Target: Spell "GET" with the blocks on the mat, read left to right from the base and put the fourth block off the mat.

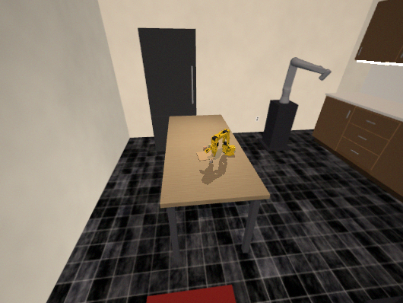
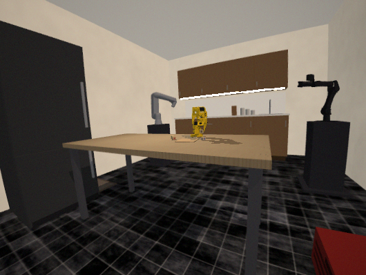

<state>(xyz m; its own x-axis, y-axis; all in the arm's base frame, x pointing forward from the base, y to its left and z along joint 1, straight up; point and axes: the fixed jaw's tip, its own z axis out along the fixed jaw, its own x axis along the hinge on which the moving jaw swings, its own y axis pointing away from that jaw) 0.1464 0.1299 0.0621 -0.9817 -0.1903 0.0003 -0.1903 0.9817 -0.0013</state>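
Observation:
The small yellow arm stands on the wooden table and folds down toward the tan mat. It also shows in the exterior view, with the mat lying flat beside it. My gripper hangs low at the mat's near edge and is shut on a small pale block, too small to read its letter. A tiny block lies on the table just left of the mat. Other blocks are too small to make out.
A dark fridge stands behind the table's far end. A grey arm on a black pedestal and a black arm on a pedestal stand on the floor apart from the table. Brown cabinets line the wall.

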